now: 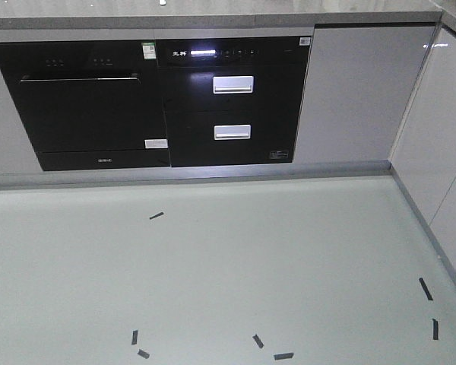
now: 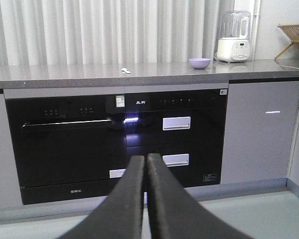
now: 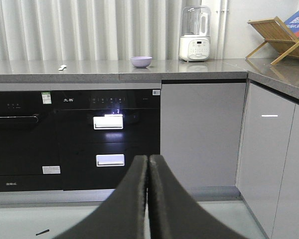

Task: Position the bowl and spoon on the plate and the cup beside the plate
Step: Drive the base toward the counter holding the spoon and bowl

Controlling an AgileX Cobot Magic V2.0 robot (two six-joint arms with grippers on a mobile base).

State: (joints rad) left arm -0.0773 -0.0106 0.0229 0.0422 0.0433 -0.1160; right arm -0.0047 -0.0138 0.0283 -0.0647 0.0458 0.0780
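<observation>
In the front-facing view you look down on a pale floor (image 1: 213, 266) with short dark tape marks (image 1: 156, 216) scattered over it. Along the far wall stand a black oven (image 1: 83, 106) and, just to its right, a black drawer unit (image 1: 232, 106) with two white handles, both set under a grey countertop (image 1: 304, 11). Neither arm shows here.

In the left wrist view your left gripper (image 2: 145, 158) fills the bottom centre, its two dark fingers pressed together along their length with nothing between them. It hangs in front of the appliances, well apart from the counter. On the countertop the bowl (image 2: 199, 62) sits upright toward the right, near a white blender (image 2: 233, 37) that stands further right. The spoon (image 2: 125, 70) lies flat to the bowl's left, well apart from it, above the seam between oven and drawer unit. A wooden rack (image 2: 295, 37) shows at the far right, and a pale curtain (image 2: 89, 30) hangs behind.

In the right wrist view your right gripper (image 3: 148, 158) is likewise pressed closed and carries nothing. The bowl stands upright on the counter left of the blender, the spoon lies far to its left, and the wooden rack rests on the side counter at right.
</observation>
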